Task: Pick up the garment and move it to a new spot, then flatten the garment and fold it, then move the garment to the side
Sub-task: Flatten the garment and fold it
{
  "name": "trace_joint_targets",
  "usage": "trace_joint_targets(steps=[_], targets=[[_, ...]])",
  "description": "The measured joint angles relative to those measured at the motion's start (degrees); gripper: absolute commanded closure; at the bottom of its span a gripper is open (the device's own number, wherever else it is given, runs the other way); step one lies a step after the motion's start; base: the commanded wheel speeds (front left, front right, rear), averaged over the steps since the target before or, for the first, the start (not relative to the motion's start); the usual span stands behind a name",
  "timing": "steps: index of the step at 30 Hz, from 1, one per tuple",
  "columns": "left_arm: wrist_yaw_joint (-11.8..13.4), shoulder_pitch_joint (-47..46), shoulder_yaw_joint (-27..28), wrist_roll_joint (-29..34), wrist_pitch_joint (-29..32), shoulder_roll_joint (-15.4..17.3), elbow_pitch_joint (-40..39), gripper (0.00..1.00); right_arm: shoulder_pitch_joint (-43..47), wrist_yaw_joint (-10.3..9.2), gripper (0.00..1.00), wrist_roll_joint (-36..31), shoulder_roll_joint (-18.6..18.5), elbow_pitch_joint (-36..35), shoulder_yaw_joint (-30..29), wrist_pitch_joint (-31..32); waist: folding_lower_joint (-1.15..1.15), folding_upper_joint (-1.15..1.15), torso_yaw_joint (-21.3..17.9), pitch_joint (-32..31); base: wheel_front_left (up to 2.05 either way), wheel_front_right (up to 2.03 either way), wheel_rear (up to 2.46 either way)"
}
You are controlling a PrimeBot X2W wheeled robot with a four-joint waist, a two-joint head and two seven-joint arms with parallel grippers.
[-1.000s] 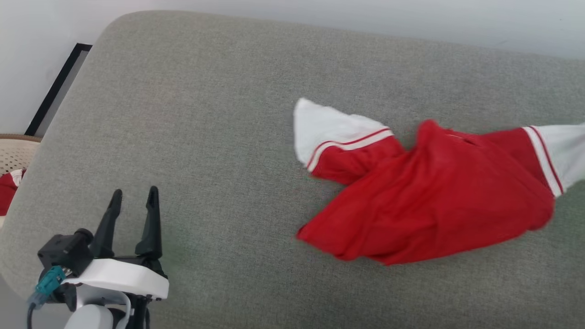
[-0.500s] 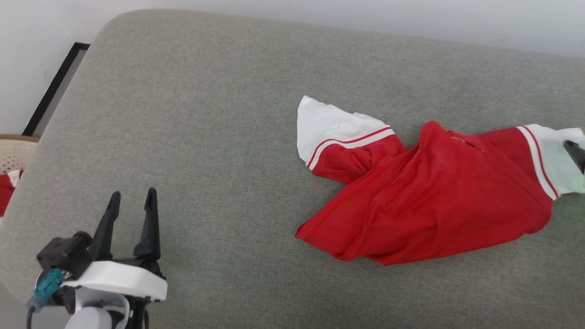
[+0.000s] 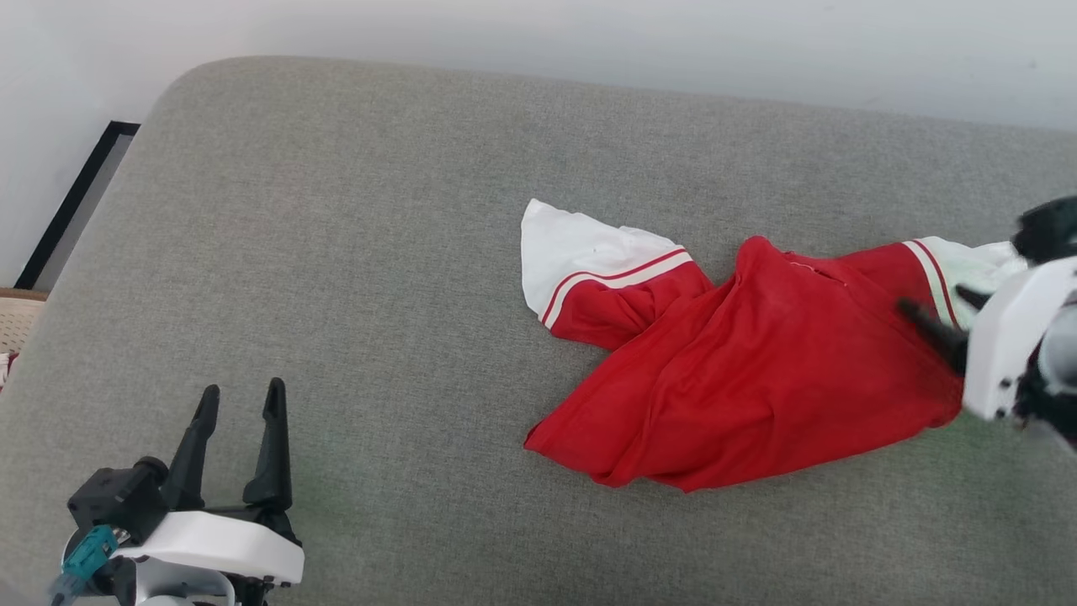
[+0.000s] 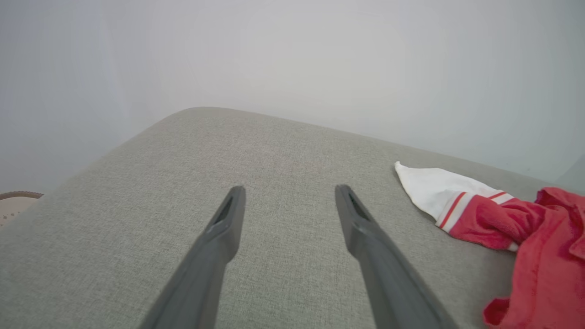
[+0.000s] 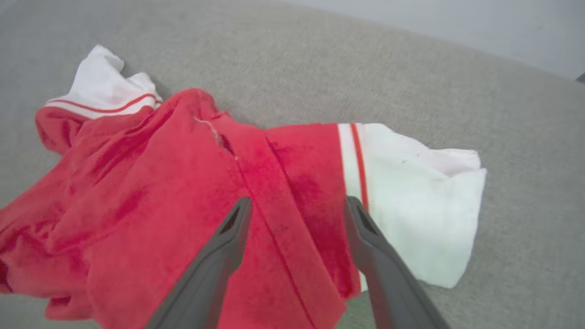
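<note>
The right end effector (image 3: 947, 311) (image 5: 297, 205) has its fingers apart and grips nothing. It hangs just over the shirt (image 3: 757, 370) (image 4: 544, 237) (image 5: 160, 192), above the red shoulder. One finger lies along the striped seam of the right-hand sleeve (image 3: 968, 261) (image 5: 411, 205).

The shirt lies crumpled on the right half of the grey cushion (image 3: 336, 252). Its red body is bunched in long folds running from the near hem up to a raised ridge. One white sleeve (image 3: 572, 248) (image 4: 434, 189) spreads flat at the far left of the heap. The other is rumpled at the right.

The left end effector (image 3: 242, 404) (image 4: 290, 192), fingers apart and holding nothing, is over bare cushion at the near left corner, well apart from the shirt. A wide bare stretch lies between them. The cushion's corners are rounded. A pale wall (image 3: 589, 34) runs behind its far edge, and a dark strip (image 3: 76, 206) and a woven basket (image 3: 17, 316) sit past its left edge.
</note>
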Motion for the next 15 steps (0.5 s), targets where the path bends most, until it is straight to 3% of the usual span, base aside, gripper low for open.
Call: trace_joint_targets(steps=[4, 10, 11, 12, 13, 15], targets=[[-0.12, -0.01, -0.18, 0.01, 0.0, -0.11, 0.31, 0.0, 1.48, 0.0, 0.0, -0.43, 0.69, -2.26, 1.35, 2.65, 0.0, 0.0, 0.26, 0.03, 0.0, 0.0, 0.0], [-0.62, -0.38, -0.82, 0.0, 0.0, -0.57, 0.78, 0.0, 1.37, 0.0, 0.0, -3.13, 1.93, 0.57, 2.86, 4.31, 0.0, 0.0, 1.13, 0.67, 0.0, 0.0, 0.0], [-0.63, -0.48, -0.87, 0.0, 0.0, -0.71, 0.88, 0.0, 0.92, 0.0, 0.27, -3.69, 2.08, 1.58, 3.33, 4.31, 0.0, 0.0, 1.3, 0.87, 0.0, 0.0, 0.0], [-0.76, -0.6, -0.9, -0.05, 0.0, -0.88, 0.99, 0.0, 0.43, 0.0, 0.9, -4.31, 2.18, 2.32, 3.99, 4.36, 0.0, 0.0, 1.47, 1.04, 0.0, 0.0, 0.0], [-0.79, -0.73, -0.98, -0.05, 0.0, -0.94, 1.13, 0.0, 0.0, -0.01, 1.0, -4.21, 2.49, 2.82, 4.57, 4.3, 0.0, 0.0, 1.6, 1.2, 0.0, 0.0, 0.0], [-0.86, -1.13, -1.05, -0.05, 0.0, -1.12, 1.36, 0.0, -0.8, -0.01, 1.0, -3.89, 2.74, 3.16, 5.93, 3.58, 0.0, 0.0, 1.83, 1.45, 0.0, 0.0, 0.0]])
